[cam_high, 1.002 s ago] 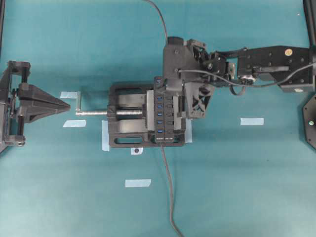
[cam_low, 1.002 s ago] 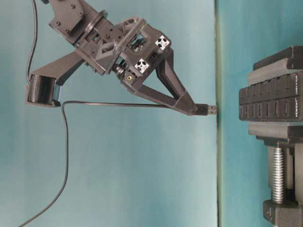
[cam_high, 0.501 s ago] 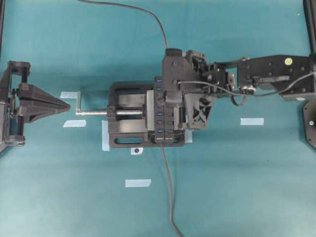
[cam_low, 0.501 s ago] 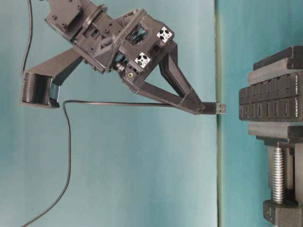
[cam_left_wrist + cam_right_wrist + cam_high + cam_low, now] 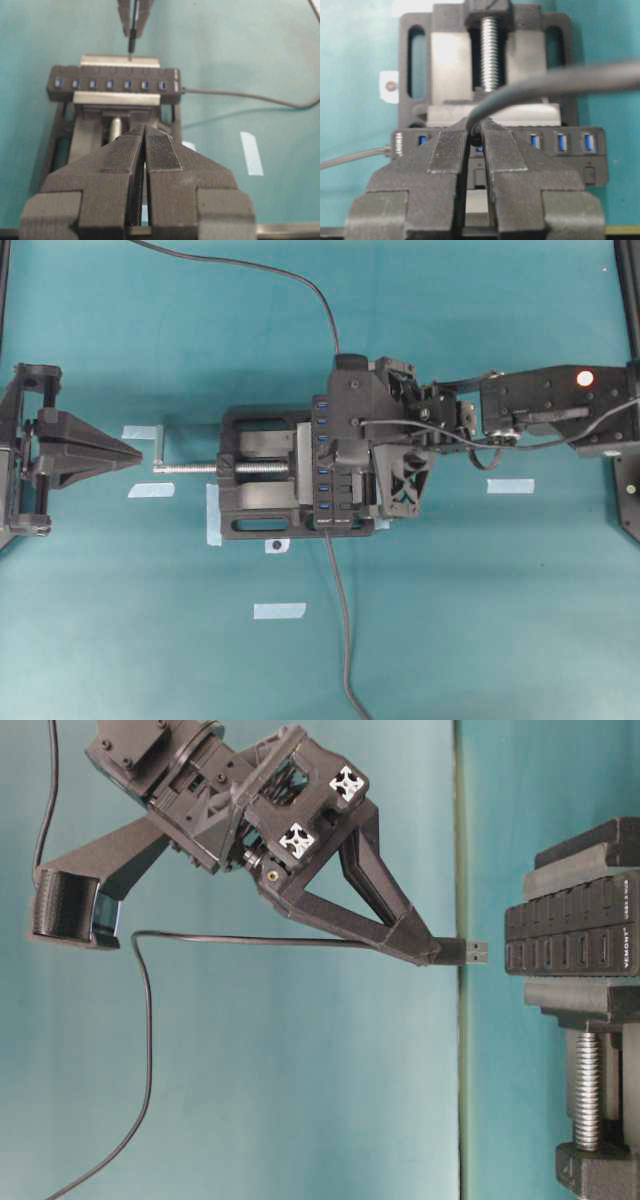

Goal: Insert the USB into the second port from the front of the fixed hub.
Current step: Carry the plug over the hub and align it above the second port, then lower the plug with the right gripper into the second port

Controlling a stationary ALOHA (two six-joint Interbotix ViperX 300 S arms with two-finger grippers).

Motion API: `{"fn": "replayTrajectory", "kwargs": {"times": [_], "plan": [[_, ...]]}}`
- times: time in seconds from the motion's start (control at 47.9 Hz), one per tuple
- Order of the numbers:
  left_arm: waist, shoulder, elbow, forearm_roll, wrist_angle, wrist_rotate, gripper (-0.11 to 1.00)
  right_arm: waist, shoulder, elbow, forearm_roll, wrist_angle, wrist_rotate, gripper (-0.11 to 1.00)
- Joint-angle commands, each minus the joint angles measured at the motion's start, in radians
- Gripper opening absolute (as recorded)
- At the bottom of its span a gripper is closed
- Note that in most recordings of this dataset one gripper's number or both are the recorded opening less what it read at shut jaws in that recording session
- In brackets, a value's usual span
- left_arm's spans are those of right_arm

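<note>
USB (image 5: 466, 952) plug was held clear of the hub (image 5: 331, 462), metal tip pointing at the port face w/ a visible gap in the table-level view; not yet entered any port. Its thin black cable (image 5: 142, 1020) trailed back from the grip and drooped in a loop. R gripper (image 5: 425, 948) was clamped on the plug body, fingers (image 5: 496, 150) pinched nearly together w/ the cable running out between them in the R wrist view. Hub sat fixed in the vise (image 5: 260, 475), row of blue ports facing up in the overhead view, grey hub cable (image 5: 343, 620) leaving the front end toward the bottom of that view. From overhead the R gripper hung over the mid part of the port row, hiding a few ports, so exact port under the plug could not be read there; L wrist view put the plug roughly over the middle of the row, not near the cable end. L gripper (image 5: 145, 165) was parked well apart from the vise on the L side, jaws closed, holding nothing. Judged step: alignment/approach, insertion not begun. Next move prob. needs a shift along the row toward the front end to the 2nd port, plug kept square to the slot, then a straight push in. Risk: slight yaw or offset would catch the tip on the port rim; cable drag could twist the plug in the grip.
</note>
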Motion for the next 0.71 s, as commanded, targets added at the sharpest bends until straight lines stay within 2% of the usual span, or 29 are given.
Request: {"fn": "replayTrajectory", "kwargs": {"times": [0.0, 0.689], "plan": [[0.002, 0.003, -0.015, 0.002, -0.005, -0.003, 0.0, 0.009, -0.015, -0.02, 0.002, -0.006, 0.014, 0.07], [0.0, 0.003, -0.014, 0.0, -0.006, -0.006, 0.0, 0.034, 0.025, -0.02, 0.0, -0.018, 0.026, 0.07]]}}
